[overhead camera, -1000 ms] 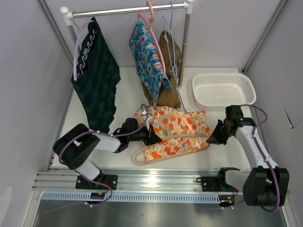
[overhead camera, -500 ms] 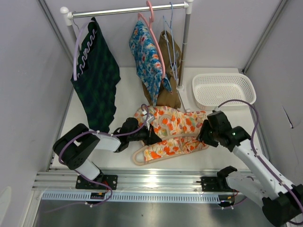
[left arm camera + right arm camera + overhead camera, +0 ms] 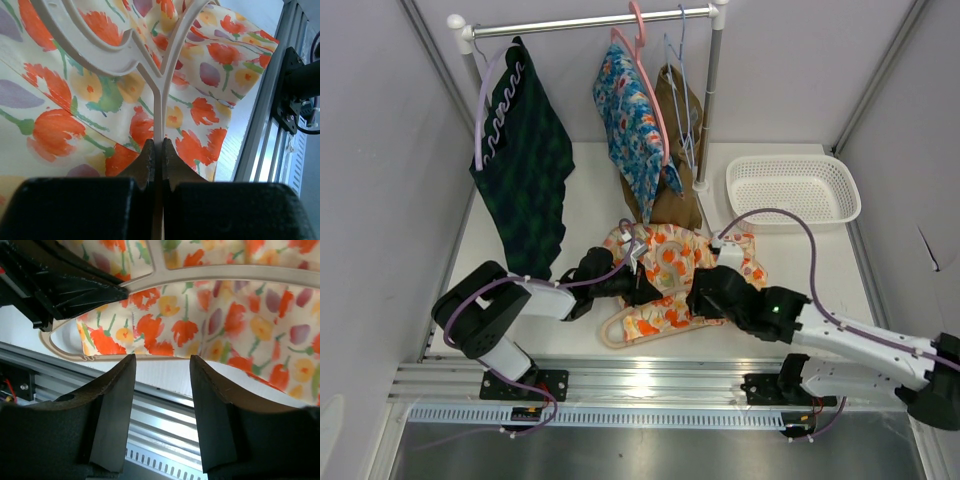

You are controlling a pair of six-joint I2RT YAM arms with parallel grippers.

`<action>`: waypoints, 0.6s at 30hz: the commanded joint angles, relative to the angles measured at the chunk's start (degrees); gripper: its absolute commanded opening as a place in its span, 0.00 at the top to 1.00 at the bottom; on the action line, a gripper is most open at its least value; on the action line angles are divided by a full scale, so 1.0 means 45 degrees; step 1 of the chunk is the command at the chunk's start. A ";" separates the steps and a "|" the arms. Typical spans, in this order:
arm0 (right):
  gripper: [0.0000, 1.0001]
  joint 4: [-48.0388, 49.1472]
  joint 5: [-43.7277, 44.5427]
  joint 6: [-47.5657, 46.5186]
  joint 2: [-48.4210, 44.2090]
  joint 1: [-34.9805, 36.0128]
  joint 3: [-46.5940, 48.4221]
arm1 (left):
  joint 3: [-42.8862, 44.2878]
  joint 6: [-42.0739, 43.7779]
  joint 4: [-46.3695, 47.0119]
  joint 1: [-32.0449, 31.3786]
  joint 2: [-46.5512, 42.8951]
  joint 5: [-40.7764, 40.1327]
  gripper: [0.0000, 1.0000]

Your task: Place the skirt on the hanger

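Two tools are used: the hanger [image 3: 158,107] is pinched at its left arm near the neck by the left tool [image 3: 161,147] atop the skirt [image 3: 685,262] on the counter [image 3: 590,200], while the spread right tool [image 3: 160,362] is held over the skirt's edge, judged to need gripping next.

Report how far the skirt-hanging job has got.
Done: nothing finished; the skirt lies on the table with the hanger on top. In hand: left claw shut on the hanger's left arm near the neck, right claw open over the skirt's near edge. Left: fitting the skirt on.
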 commanded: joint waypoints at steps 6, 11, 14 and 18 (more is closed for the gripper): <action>0.47 0.3569 0.1820 0.0160 0.3147 0.2380 0.0153 | 0.0429 0.0519 -0.0220 0.0131 0.0021 -0.0241 1.00; 0.47 0.5208 0.2134 0.0237 0.4789 0.3671 0.0270 | 0.0468 0.0421 -0.0044 0.0131 0.0332 -0.0105 1.00; 0.46 0.5931 0.2154 0.0180 0.5922 0.4080 0.0621 | 0.0429 0.0265 0.0287 0.0111 0.0547 0.0052 1.00; 0.43 0.6091 0.2291 0.0237 0.7329 0.4648 0.1304 | 0.0370 0.0226 0.0307 0.0131 0.0587 0.0072 1.00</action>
